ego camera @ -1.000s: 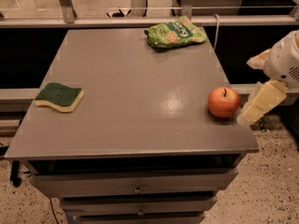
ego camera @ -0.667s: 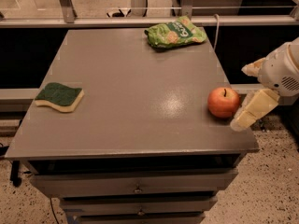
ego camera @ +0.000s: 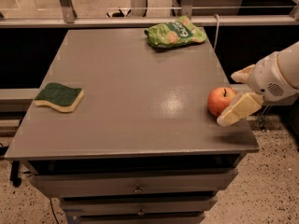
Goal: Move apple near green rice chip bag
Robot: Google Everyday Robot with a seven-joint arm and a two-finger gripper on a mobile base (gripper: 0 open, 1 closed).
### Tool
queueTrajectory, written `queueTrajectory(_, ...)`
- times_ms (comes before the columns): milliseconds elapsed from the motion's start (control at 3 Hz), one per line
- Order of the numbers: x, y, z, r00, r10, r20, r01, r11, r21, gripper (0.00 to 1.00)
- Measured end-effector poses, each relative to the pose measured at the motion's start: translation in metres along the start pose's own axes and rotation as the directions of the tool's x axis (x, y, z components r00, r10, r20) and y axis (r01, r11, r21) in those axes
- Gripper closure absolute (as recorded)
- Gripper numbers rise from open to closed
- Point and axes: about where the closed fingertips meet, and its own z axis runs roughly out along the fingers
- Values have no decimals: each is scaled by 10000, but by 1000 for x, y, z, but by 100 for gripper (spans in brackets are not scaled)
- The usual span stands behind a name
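The red-orange apple (ego camera: 219, 99) sits on the grey table (ego camera: 131, 92) near its right edge, toward the front. The light green rice chip bag (ego camera: 174, 32) lies at the far edge of the table, right of centre, well away from the apple. My gripper (ego camera: 228, 98) reaches in from the right at table height. It is open, with one cream finger (ego camera: 243, 73) behind the apple and the other (ego camera: 238, 110) in front of it, overlapping the apple's lower right side. The apple rests on the table.
A dark green sponge with a yellow base (ego camera: 60, 97) lies near the table's left edge. Drawers (ego camera: 135, 188) sit under the table front. A rail and a white cable (ego camera: 216, 27) run behind the far edge.
My gripper has moved left and slightly down toward the apple, so its fingers now straddle the apple's right side. The apple, bag and sponge have not moved.
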Motion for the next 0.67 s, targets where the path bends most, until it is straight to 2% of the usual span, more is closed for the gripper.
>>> queueTrajectory(667,1,-12,10,9995,41,317,-51,9995,300,61)
